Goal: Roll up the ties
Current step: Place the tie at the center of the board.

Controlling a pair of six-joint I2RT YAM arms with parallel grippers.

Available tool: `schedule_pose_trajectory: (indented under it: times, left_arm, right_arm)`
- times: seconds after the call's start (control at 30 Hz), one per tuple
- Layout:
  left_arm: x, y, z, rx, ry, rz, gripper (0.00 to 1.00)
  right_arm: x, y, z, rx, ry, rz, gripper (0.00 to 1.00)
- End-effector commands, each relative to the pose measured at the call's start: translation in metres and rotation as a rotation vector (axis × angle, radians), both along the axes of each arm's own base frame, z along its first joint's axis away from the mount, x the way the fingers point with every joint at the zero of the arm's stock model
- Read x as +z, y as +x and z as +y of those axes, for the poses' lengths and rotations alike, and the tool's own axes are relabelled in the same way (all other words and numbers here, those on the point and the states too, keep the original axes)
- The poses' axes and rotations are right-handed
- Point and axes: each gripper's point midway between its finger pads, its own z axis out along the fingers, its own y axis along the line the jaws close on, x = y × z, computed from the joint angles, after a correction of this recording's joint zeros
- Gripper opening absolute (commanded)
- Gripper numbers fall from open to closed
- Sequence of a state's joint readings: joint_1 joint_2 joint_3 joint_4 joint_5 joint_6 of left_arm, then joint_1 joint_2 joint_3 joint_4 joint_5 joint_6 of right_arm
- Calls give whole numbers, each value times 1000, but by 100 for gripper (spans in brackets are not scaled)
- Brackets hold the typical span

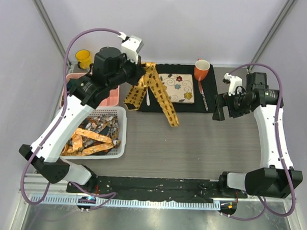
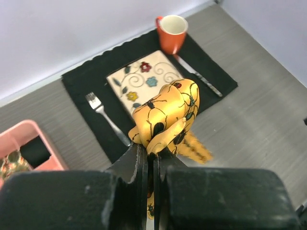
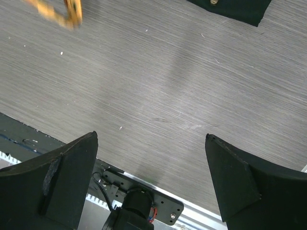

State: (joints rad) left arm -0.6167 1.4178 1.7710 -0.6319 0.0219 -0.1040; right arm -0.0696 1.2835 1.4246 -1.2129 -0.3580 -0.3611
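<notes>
1. The left gripper (image 2: 152, 158) is pinched shut on a mustard-yellow tie (image 2: 165, 112) with dark markings. In the left wrist view the fabric bunches in a glossy fold just ahead of the closed fingers.
2. In the top view that tie sits in the upper middle of the frame. It hangs from the gripper in two strands like an upturned V. The shorter strand falls to the left, and the longer one reaches lower right past the near edge of the black placemat (image 1: 208, 92).
3. More ties (image 1: 91, 138) lie heaped in the white basket (image 1: 123, 131) at the lower left of the top view, just below the pink tray (image 1: 113, 96).
4. The right gripper (image 3: 151, 136) has its fingers spread wide and holds nothing. It hangs over the grey table (image 3: 158, 86) at the right of the top view, beside the placemat's right edge.
5. On the placemat are an orange mug (image 2: 171, 31), a flowered plate (image 2: 144, 79), a fork (image 2: 108, 120) and a knife (image 2: 199, 76).
</notes>
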Motion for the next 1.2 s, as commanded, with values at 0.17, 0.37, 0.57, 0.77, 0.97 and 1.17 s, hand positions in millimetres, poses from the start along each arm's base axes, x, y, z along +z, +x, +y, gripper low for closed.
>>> schedule_pose_trajectory:
  times: [0.17,0.37,0.57,0.77,0.97,1.17]
  left_arm:
    - [-14,-24,-25,116,-136,42,0]
    - [-51,-43,-148,-37,-270,168,0]
    - [-34,-54,-215,-222,-387,132,47]
    - [-99,-42,-129,-246,-90,15,100]
    - [-193,-5,-40,-409,284,101,98]
    - [-254,24,-45,-423,413,299,82]
  right_arm:
    - [10,9,-5,16,45,24,97]
    - [-5,-1,-31,7,68,125,95]
    - [-13,-14,-59,-6,91,193,93]
    - [-32,-28,-63,42,53,242,89]
    - [-49,-43,-25,206,58,246,75]
    - [-75,-62,39,462,24,262,54]
